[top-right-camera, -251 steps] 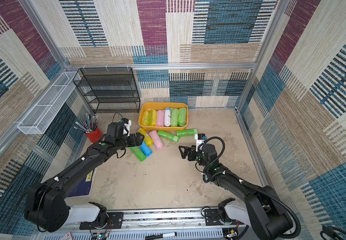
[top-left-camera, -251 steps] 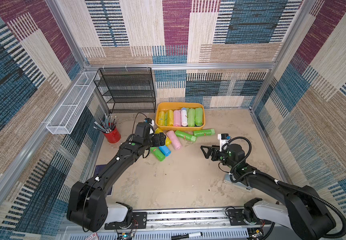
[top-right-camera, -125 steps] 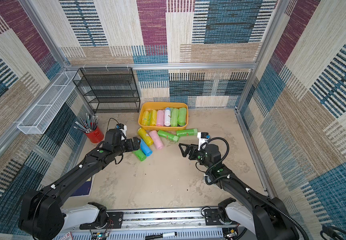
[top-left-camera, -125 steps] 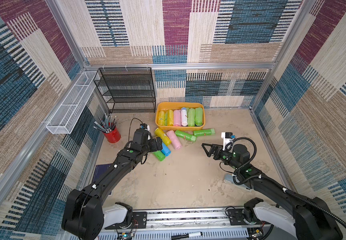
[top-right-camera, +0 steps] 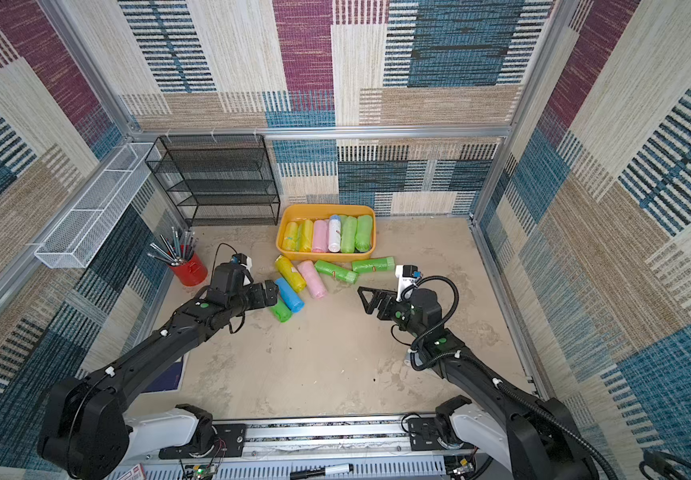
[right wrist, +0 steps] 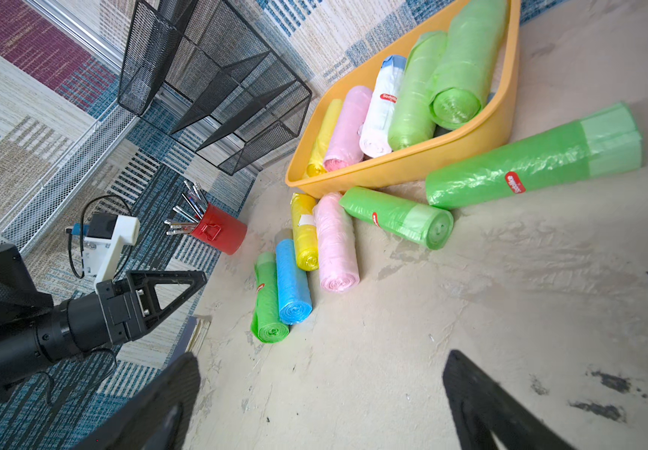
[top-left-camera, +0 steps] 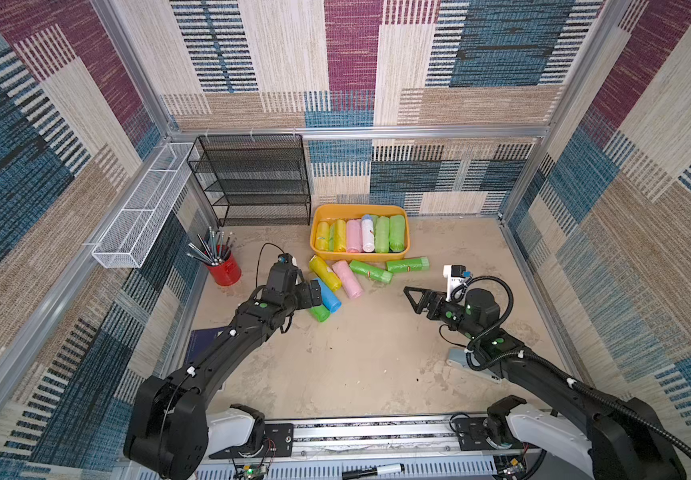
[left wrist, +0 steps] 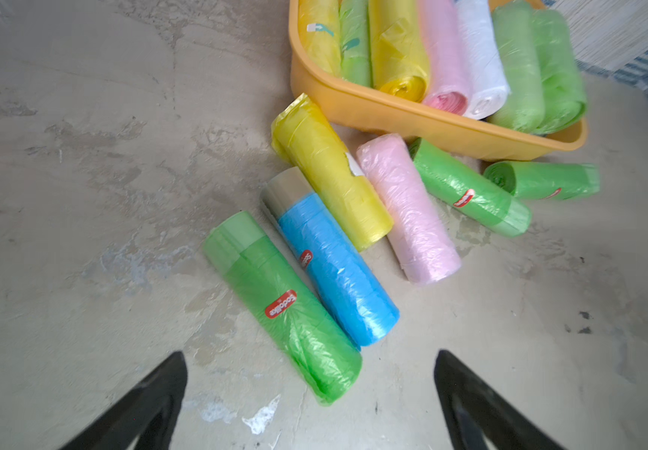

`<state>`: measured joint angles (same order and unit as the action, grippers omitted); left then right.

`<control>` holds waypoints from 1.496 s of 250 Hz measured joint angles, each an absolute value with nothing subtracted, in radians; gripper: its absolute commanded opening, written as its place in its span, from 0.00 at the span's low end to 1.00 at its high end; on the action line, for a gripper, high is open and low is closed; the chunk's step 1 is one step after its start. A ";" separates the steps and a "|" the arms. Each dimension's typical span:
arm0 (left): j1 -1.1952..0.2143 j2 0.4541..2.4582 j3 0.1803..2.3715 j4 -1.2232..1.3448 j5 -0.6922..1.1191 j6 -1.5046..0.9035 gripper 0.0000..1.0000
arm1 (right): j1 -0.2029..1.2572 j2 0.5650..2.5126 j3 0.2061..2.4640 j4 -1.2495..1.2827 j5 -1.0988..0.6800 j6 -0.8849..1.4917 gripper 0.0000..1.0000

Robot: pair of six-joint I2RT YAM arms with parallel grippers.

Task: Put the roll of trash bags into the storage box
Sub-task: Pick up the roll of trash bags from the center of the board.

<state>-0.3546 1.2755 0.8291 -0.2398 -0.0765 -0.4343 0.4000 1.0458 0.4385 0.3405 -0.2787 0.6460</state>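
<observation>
The orange-yellow storage box point(top-left-camera: 358, 206) stands at the back by the wall and holds several rolls side by side. In front of it lie loose rolls of trash bags: green point(left wrist: 279, 304), blue point(left wrist: 334, 269), yellow point(left wrist: 330, 175), pink point(left wrist: 408, 210) and two more green ones point(left wrist: 470, 191) point(left wrist: 544, 180). My left gripper point(top-left-camera: 314, 293) is open just short of the near ends of the green and blue rolls, holding nothing. My right gripper point(top-left-camera: 412, 295) hovers open over bare floor to the right of the rolls, pointing at them, also with nothing in it.
A black mesh rack point(top-left-camera: 252, 178) stands left of the box. A white wire basket point(top-left-camera: 144, 208) hangs on the left wall, and a red cup of pens point(top-left-camera: 223, 268) stands below it. A dark blue book point(top-left-camera: 202, 336) lies under my left arm.
My left gripper has drawn back a little from the loose rolls and its jaws have widened. The right arm has shifted slightly and stays open.
</observation>
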 measured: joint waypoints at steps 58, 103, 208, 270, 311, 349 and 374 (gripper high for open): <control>-0.347 1.364 0.833 -0.282 -0.125 -0.434 0.99 | 0.400 1.090 0.461 0.331 -0.277 0.646 0.99; -0.337 1.424 0.844 -0.285 -0.126 -0.434 0.95 | 0.400 1.116 0.478 0.331 -0.277 0.646 0.99; -0.290 1.578 0.891 -0.275 -0.072 -0.479 0.82 | 0.400 1.142 0.485 0.326 -0.277 0.677 0.99; -0.250 1.637 0.914 -0.213 0.055 -0.547 0.77 | 0.400 1.168 0.485 0.327 -0.281 0.686 0.99; -0.244 1.668 0.926 -0.182 0.096 -0.559 0.71 | 0.400 1.190 0.489 0.326 -0.288 0.692 0.99; -0.242 1.708 0.928 -0.169 0.111 -0.567 0.67 | 0.400 1.208 0.500 0.326 -0.298 0.700 0.99; -0.238 1.727 0.939 -0.157 0.111 -0.568 0.61 | 0.400 1.215 0.504 0.329 -0.307 0.706 0.99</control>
